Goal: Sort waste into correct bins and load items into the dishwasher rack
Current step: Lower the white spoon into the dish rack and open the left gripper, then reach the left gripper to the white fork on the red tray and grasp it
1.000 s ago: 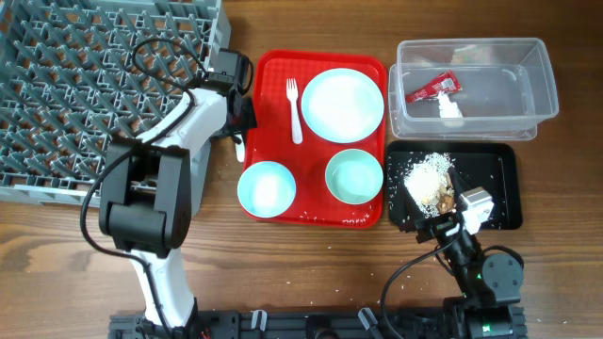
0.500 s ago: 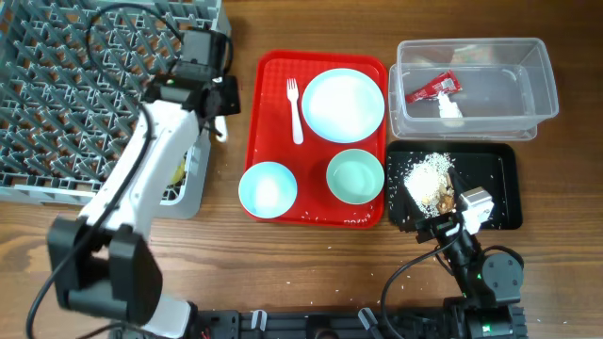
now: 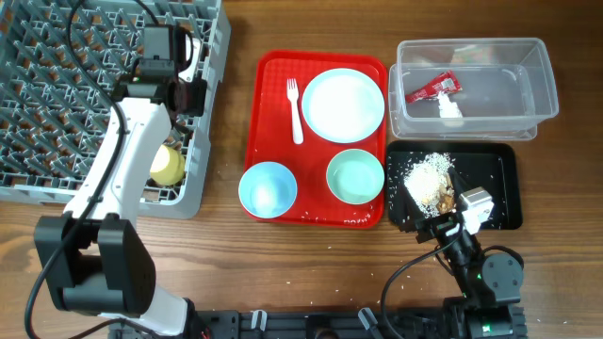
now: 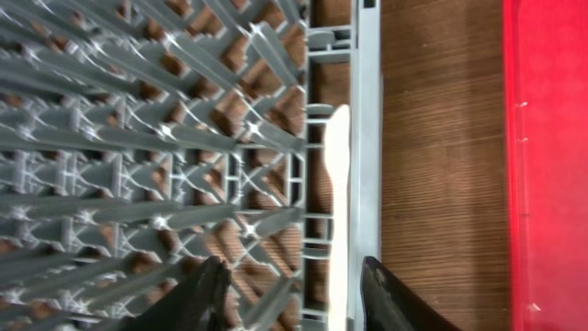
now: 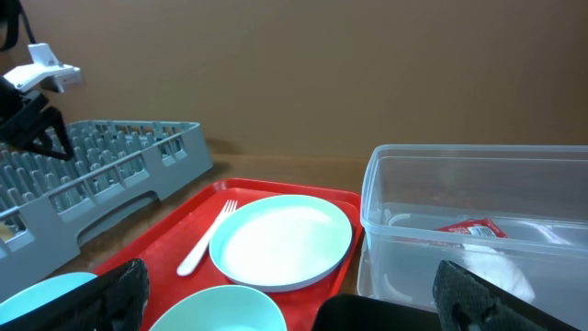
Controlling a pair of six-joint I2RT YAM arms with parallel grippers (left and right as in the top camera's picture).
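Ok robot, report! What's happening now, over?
Left tool open over the rack edge, white spoon between the jaws. Right tool open, empty, over black tray. Plate, fork, bowls on red tray. No blocker seen.

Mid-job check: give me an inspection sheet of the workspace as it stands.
Surface: wooden table, a few white crumbs towards the front.
Job's things: plate, fork, two bowls on red tray; yellow cup and spoon in rack; red sachet and white paper in clear tub; food scraps in black tray.
Clutter: nothing seen.
Grippers: left gripper open over the spoon; right gripper open, over the black tray.
Cables: black cable loops over rack; another beside right arm's base.
Surroundings: plain brown wall.
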